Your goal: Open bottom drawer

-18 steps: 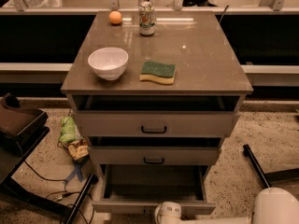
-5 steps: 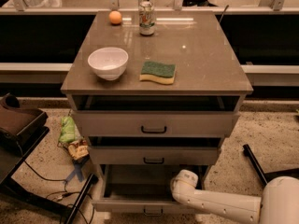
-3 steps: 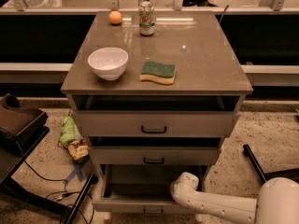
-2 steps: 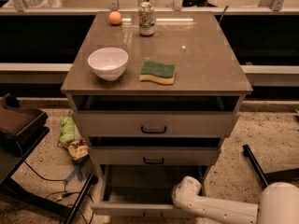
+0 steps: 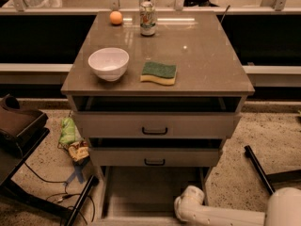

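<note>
The grey-beige cabinet (image 5: 155, 125) has three drawers. The bottom drawer (image 5: 150, 192) stands pulled far out toward me and its plain grey inside shows. Its front panel lies at the picture's lower edge and its handle is out of view. My white arm (image 5: 235, 215) comes in from the lower right. My gripper (image 5: 187, 205) is low at the drawer's front right corner, by the front panel.
The top drawer (image 5: 155, 124) and middle drawer (image 5: 154, 157) stand slightly out, each with a black handle. On the cabinet top are a white bowl (image 5: 108, 63), a green sponge (image 5: 159, 72), a can (image 5: 147, 18) and an orange (image 5: 116, 17). Bags (image 5: 70, 138), cables and a black frame (image 5: 28, 192) lie at the left.
My gripper and arm have moved toward me along the drawer's right front. The bottom drawer stands a little farther out than six seconds ago.
</note>
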`<state>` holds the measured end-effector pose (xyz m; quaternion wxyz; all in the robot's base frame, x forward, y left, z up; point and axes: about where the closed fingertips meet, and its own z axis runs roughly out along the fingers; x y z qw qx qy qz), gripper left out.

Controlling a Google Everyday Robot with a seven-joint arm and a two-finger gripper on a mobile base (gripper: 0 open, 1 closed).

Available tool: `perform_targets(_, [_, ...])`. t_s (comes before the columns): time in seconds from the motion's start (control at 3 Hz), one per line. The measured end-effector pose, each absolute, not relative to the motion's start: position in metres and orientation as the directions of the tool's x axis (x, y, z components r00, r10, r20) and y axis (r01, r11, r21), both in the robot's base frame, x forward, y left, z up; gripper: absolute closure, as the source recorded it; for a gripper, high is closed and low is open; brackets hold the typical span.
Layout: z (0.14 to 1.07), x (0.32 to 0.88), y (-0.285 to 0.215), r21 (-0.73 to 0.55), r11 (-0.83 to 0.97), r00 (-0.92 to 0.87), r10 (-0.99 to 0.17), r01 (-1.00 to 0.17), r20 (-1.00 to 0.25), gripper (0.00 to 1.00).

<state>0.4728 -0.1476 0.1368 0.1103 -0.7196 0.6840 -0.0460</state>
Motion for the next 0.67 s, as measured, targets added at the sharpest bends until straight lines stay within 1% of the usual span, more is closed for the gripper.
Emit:
perform_targets(0.33, [0.1326,0.3971,-0.1479,-0.117,-0.041,0.054,-0.993,-0.992,-0.107,1.00])
perform_targets(0.67, [0.1325,0.3997,-0.1483,-0.116,-0.041,0.054,-0.993,-0.992,-0.107,1.00])
